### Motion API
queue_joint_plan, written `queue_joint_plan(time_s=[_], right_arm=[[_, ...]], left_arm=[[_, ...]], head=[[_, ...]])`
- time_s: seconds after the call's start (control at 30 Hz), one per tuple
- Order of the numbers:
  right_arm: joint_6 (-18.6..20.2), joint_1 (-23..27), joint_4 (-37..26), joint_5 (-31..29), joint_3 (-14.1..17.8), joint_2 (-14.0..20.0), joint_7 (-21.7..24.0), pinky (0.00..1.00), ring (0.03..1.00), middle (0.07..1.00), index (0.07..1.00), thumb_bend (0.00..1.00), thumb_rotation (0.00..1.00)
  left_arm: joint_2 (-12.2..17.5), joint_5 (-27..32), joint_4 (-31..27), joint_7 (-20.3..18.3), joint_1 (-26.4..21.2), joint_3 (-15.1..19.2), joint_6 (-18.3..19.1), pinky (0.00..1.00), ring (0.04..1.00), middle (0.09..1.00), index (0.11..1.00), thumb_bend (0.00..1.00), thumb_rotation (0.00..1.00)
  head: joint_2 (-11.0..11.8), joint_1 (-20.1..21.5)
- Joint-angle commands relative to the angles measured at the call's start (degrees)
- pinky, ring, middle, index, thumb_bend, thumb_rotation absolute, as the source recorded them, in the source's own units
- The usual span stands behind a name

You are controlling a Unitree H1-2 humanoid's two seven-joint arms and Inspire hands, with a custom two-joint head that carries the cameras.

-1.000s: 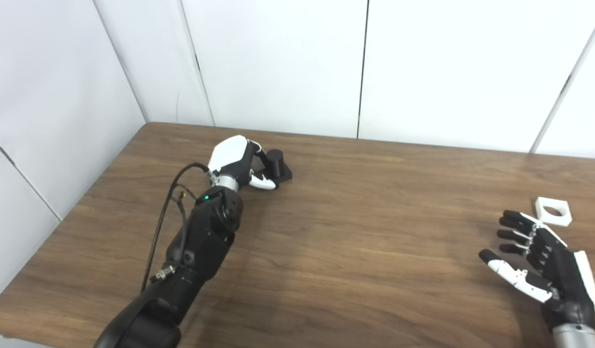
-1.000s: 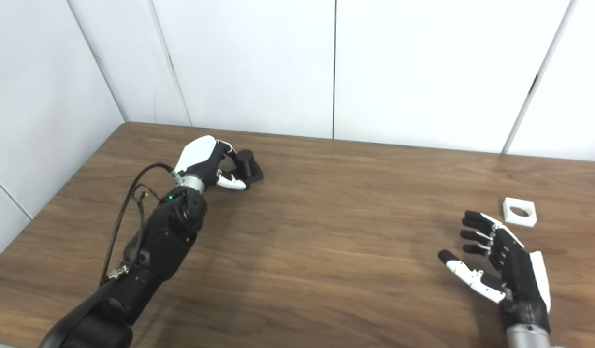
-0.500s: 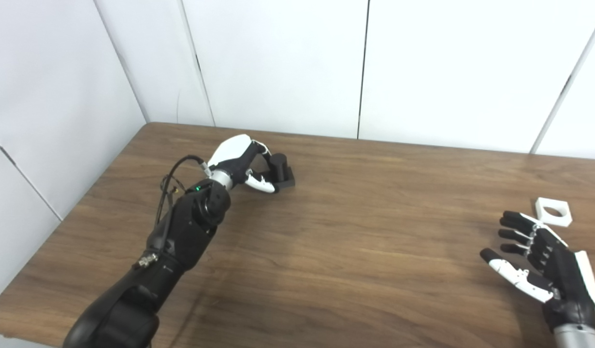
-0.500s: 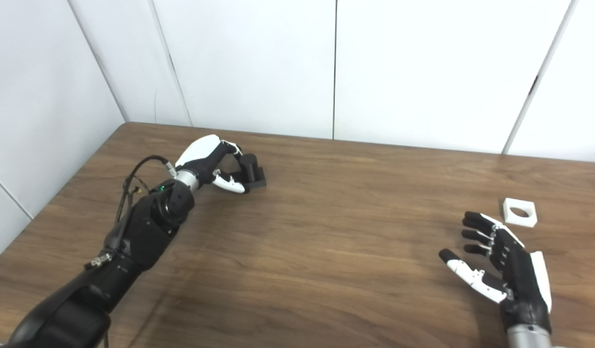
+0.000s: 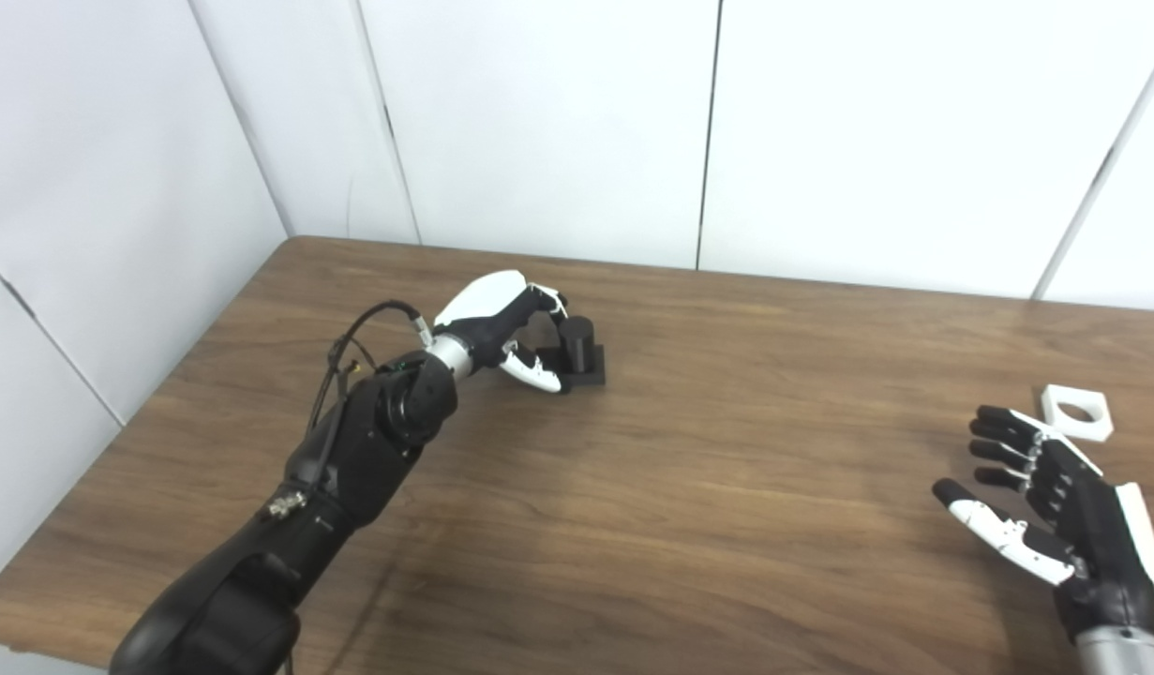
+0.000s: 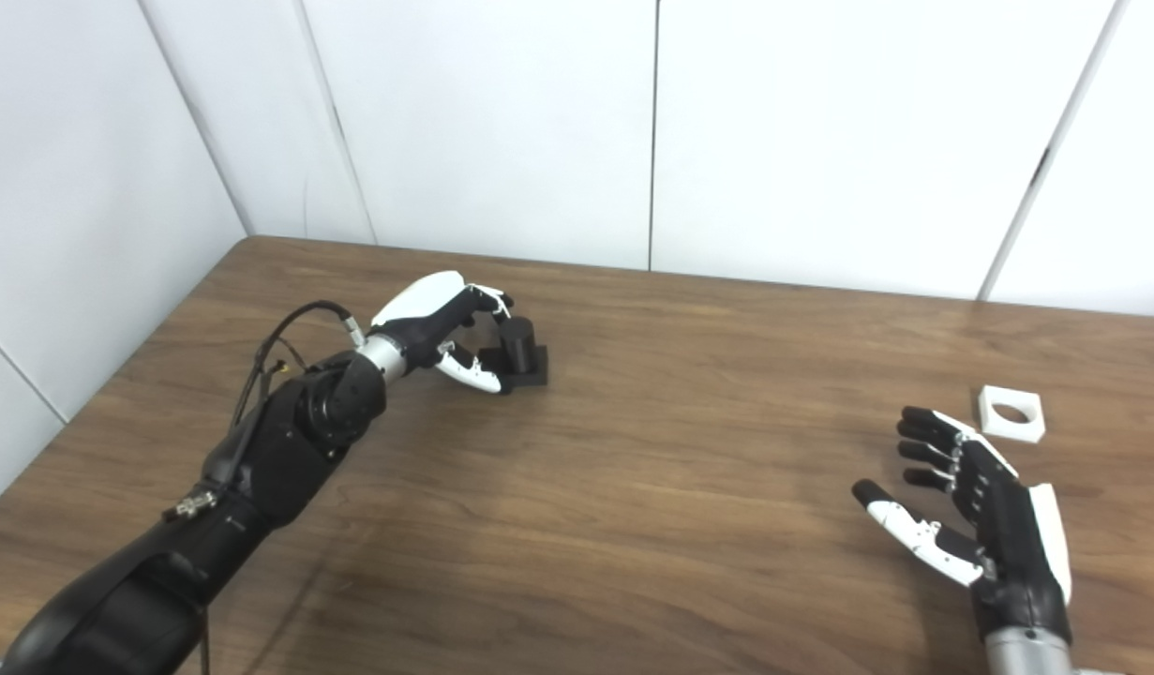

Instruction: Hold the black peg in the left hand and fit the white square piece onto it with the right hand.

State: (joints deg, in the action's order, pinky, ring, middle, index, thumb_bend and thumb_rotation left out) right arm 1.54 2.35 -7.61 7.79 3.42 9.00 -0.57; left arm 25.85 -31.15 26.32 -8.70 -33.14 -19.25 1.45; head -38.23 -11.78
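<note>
Left hand (image 5: 497, 323) curls around the black peg (image 5: 577, 352) on the wooden table (image 5: 689, 487), its fingers and thumb at the peg's base; a firm hold can't be confirmed. Bare tabletop spans between the arms. Right hand (image 5: 1055, 511) hovers with fingers spread and nothing in it, just beside the white square piece (image 5: 1075, 412) near the right edge.

table: brown wood-grain top (image 5: 726, 525), kinda glossy
walls: plain white panels (image 5: 539, 122) right behind the table and along its left side
seams: thin dark lines (image 5: 708, 131) between panels
light: soft, even
</note>
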Motion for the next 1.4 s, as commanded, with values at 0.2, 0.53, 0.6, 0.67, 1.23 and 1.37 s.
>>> queue_joint_plan(time_s=[0.2,0.53,0.6,0.67,1.23,1.37], right_arm=[[-0.45,2.06,-2.63,0.25,0.00,0.28,-0.08,0.71,0.756,0.759,0.751,0.58,0.16],[1.00,2.06,-4.10,0.05,0.02,-0.10,-0.20,0.69,0.752,0.764,0.758,0.59,0.17],[0.45,2.02,-3.86,0.04,0.00,0.03,-0.21,0.70,0.756,0.764,0.759,0.59,0.18],[0.13,2.01,-3.75,0.20,-0.08,0.17,-0.18,0.70,0.758,0.765,0.760,0.59,0.20],[0.90,1.99,-4.81,-0.56,-0.07,-0.80,-0.38,0.72,0.765,0.767,0.754,0.58,0.16],[0.85,2.03,-4.71,-0.49,-0.08,-0.86,-0.42,0.70,0.756,0.767,0.751,0.58,0.17]], left_arm=[[-0.71,-1.51,-2.31,-3.23,2.82,-4.54,-3.24,0.78,0.894,0.863,0.496,0.52,0.08],[-3.28,-0.99,-5.86,-0.25,5.32,-5.46,-7.31,0.76,0.881,0.860,0.497,0.52,0.08],[-3.72,-0.88,-6.29,-0.34,5.76,-5.53,-8.05,0.74,0.876,0.855,0.497,0.52,0.08],[-4.12,-0.67,-6.40,-0.51,6.14,-5.56,-8.79,0.73,0.873,0.854,0.497,0.52,0.08],[-7.26,3.87,-7.89,-2.88,9.60,-6.24,-13.13,0.76,0.912,0.875,0.496,0.52,0.08],[-7.99,4.24,-8.72,-2.83,10.56,-6.81,-13.50,0.77,0.912,0.870,0.496,0.52,0.08]], head=[[-0.16,0.87],[-0.54,2.06],[-0.61,2.30],[-0.66,2.58],[-1.45,5.12],[-1.66,5.58]])
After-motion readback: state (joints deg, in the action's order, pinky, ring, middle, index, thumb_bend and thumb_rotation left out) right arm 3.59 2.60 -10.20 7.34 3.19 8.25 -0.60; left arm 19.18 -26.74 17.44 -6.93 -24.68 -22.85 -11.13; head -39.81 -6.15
